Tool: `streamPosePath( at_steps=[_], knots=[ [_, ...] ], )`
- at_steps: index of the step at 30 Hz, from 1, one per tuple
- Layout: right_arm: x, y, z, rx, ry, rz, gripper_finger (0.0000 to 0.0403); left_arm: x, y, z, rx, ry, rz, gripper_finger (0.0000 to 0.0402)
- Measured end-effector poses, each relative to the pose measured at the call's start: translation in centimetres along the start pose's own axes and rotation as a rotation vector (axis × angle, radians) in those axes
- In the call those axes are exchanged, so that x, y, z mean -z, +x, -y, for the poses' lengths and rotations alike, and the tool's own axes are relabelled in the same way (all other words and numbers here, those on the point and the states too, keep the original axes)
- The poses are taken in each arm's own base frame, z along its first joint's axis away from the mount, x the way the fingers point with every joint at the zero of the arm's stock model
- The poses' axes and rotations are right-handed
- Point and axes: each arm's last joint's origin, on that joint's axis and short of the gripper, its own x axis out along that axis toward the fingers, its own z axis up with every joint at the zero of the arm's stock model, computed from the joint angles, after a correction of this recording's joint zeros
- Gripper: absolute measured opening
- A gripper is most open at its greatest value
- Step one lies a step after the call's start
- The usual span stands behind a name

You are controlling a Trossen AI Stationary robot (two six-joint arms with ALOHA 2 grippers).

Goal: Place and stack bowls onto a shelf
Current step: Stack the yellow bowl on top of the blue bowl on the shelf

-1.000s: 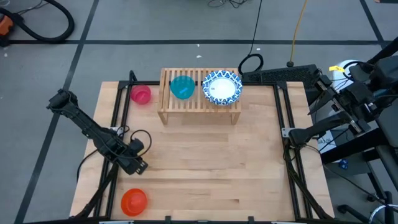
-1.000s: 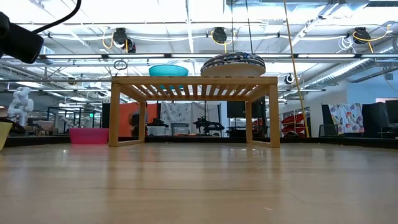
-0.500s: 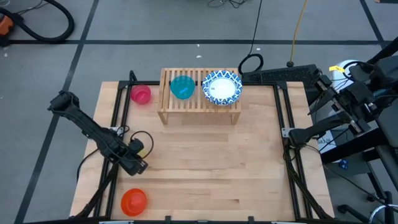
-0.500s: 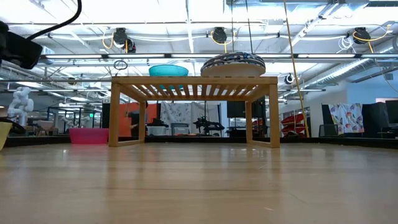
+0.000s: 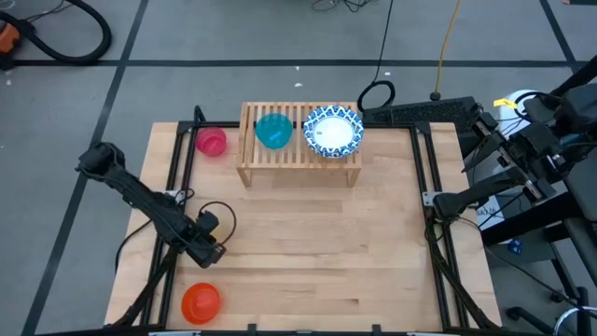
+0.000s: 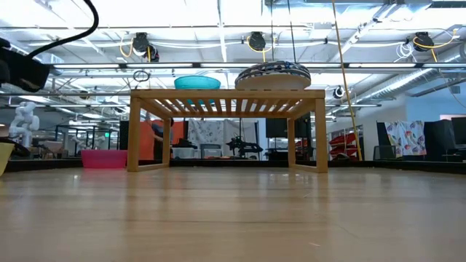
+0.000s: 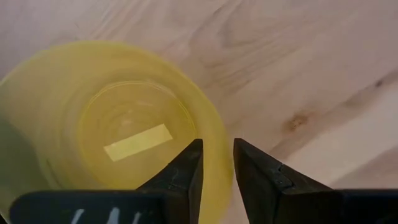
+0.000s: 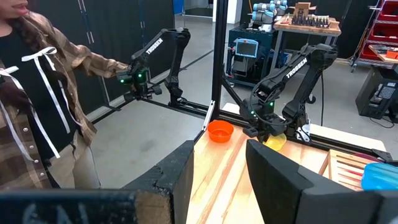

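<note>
My left gripper (image 5: 209, 248) is low over the table's near left part, part open about the rim of the yellow bowl (image 7: 112, 124), which it mostly hides from above. That bowl also shows as a sliver (image 6: 4, 156) in the low view. The orange-red bowl (image 5: 201, 301) stands on the table near the near left corner. The pink bowl (image 5: 211, 141) stands left of the light-wood shelf (image 5: 298, 159). On the shelf stand the teal bowl (image 5: 273, 130) and a blue-patterned bowl (image 5: 333, 131). My right gripper (image 8: 221, 168) is open, parked past the table's right edge. My left gripper has the yellow bowl's rim (image 7: 219, 146) between its two fingers, one finger (image 7: 186, 171) inside the bowl and the other (image 7: 258, 177) outside. The fingers come from above, pointing down. The bowl sits upright; whether its base rests on the table I cannot tell.
The shelf stands at the table's far edge, middle. Black frame rails (image 5: 177, 177) run along the table's left and right sides. A person (image 8: 37, 93) stands in the room beyond the table's left side.
My left arm has sunk, and its gripper has crept a little toward the table's near right. The yellow bowl's sliver in the low view has stayed where it was.
</note>
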Motion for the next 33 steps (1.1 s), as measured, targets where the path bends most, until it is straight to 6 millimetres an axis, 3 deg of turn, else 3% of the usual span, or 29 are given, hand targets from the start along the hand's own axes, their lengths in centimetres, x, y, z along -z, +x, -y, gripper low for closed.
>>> streamPosePath(
  at_steps=[5, 10, 17, 25, 33],
  knots=[
    [0.0, 0.0, 0.0, 0.000, 0.000, 0.000, 0.0141, 0.0, 0.2, 0.1, -0.011, -0.006, 0.000, 0.0077],
    [0.0, 0.0, 0.0, 0.000, 0.000, 0.000, 0.0141, 0.0, 0.2, 0.0, -0.012, -0.009, 0.001, 0.0014],
    [0.0, 0.0, 0.0, 0.000, 0.000, 0.000, 0.0141, -0.3, -0.6, 0.7, 0.026, -0.050, -0.007, 0.0005],
    [0.0, 0.0, 0.0, 0.000, 0.000, 0.000, 0.0141, -2.0, -5.8, 2.6, 0.075, 0.036, -0.001, 0.0004],
    [0.0, 0.0, 0.0, 0.000, 0.000, 0.000, 0.0141, -5.4, -13.9, 2.7, 0.078, 0.050, 0.157, 0.0004]
  ],
)
